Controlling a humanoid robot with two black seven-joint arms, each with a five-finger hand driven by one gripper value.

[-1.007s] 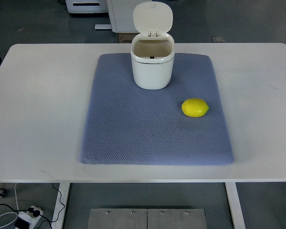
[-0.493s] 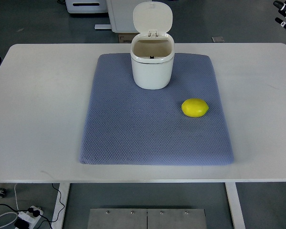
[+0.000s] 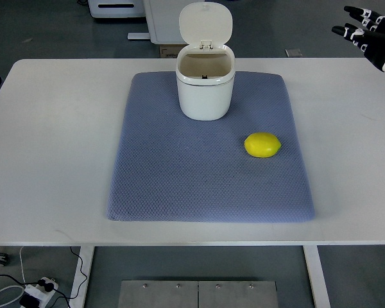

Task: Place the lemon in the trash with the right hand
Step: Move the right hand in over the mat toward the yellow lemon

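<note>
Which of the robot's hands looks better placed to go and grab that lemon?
The right. Its hand shows at the picture's upper right corner, fingers spread, and the lemon lies on the right part of the blue mat. No left hand is in view at all.

Lemon (image 3: 262, 145) clear all round on mat (image 3: 179, 186); trash bin (image 3: 205, 86) nearby, lid up.

Single top view, steep downward look from robot's side, whole white table (image 3: 51, 128) and blue mat (image 3: 179, 186) framed.
</note>
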